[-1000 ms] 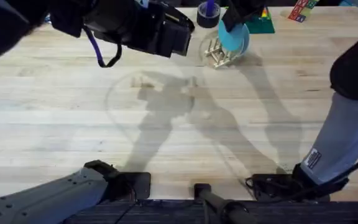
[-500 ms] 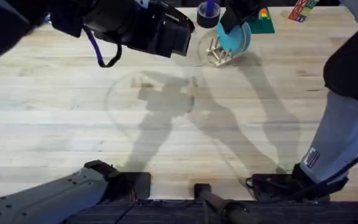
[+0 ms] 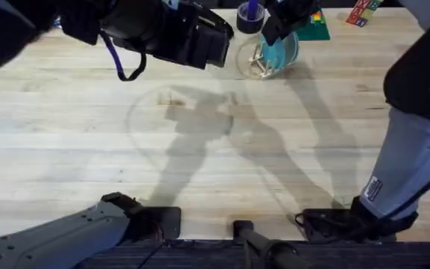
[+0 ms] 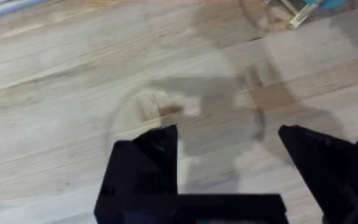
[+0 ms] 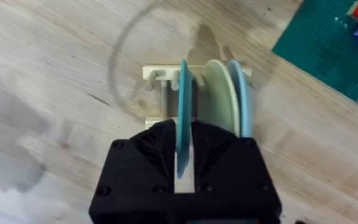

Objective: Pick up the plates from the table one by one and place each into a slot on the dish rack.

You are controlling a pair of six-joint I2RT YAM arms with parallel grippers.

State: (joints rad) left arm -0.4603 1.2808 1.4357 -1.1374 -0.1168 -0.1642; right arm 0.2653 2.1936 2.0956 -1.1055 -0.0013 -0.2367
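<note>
Pale wood plank table [image 3: 73, 127], grain and seams running across, shadowed at centre by both arms. Dark, blurred and cut off by the top edge in the overhead view: the left arm, risen close under the camera. From its wrist view, left gripper [image 4: 229, 163] spread wide apart above bare planks, grasping nothing.

Far across the table, small light-wood dish rack [image 5: 160, 93] with thin upright dowel pegs, partly hidden in the overhead view behind the right arm. From the right wrist view, three plates on edge in the rack's slots. Nearest the free pegs, small round turquoise plastic plate [image 5: 183, 106], its upper rim between the black fingers of the right gripper [image 5: 185, 167], which are starting to open. Next to it, pale cream-yellow plate [image 5: 219, 99], upright in a neighbouring gap. Just beyond, paler light-blue plate [image 5: 240, 106], seen only as a thin edge. Overhead, plates merged into one blue-green patch, hard to separate.

Beside the rack, dark green mat [image 5: 328, 43] carrying coloured blocks, cut off at the frame edge. No legible writing on the white label on the right arm [image 3: 375, 190].
</note>
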